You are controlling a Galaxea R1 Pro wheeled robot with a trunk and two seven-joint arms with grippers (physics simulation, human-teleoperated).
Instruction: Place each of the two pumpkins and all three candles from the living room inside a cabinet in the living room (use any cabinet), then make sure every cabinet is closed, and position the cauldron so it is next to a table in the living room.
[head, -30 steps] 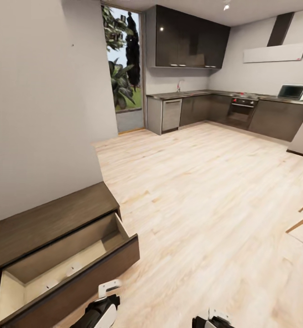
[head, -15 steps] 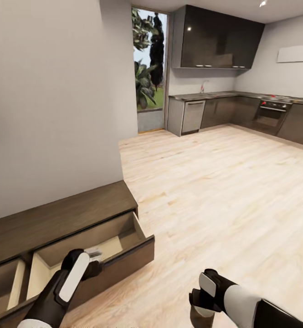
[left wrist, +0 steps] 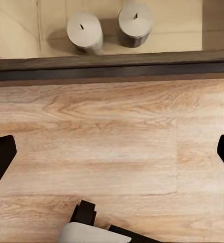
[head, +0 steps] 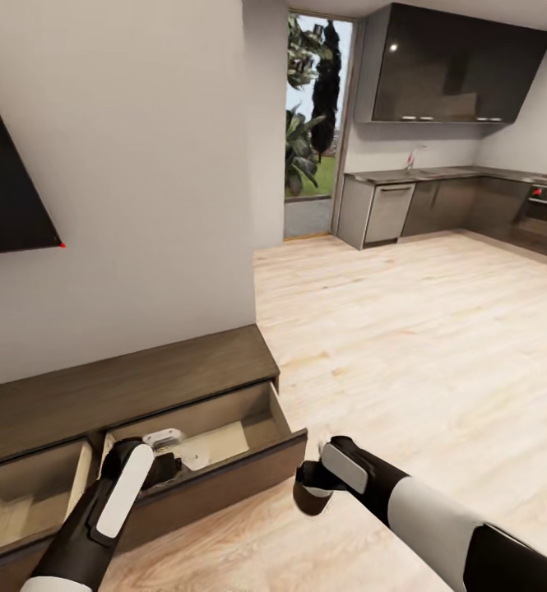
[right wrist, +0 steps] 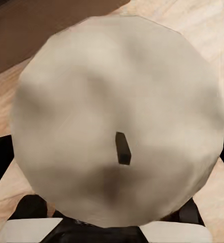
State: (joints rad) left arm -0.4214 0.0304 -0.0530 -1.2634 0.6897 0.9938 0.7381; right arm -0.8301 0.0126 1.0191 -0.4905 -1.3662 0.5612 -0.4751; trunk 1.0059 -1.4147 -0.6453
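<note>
Now your head view has the cabinet (head: pixel 125 386) with two drawers pulled out; your left tool (head: pixel 168 444) hangs over the right drawer, your right tool (head: pixel 310 493) beside its front. Left wrist: jaws spread, two candles (left wrist: pixel 85 32) standing in the drawer. Right wrist: your tool pinches a third candle (right wrist: pixel 119 119).

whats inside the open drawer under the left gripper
Two candles stand side by side on the drawer's pale floor in the left wrist view. In the head view the left gripper partly covers them.
</note>
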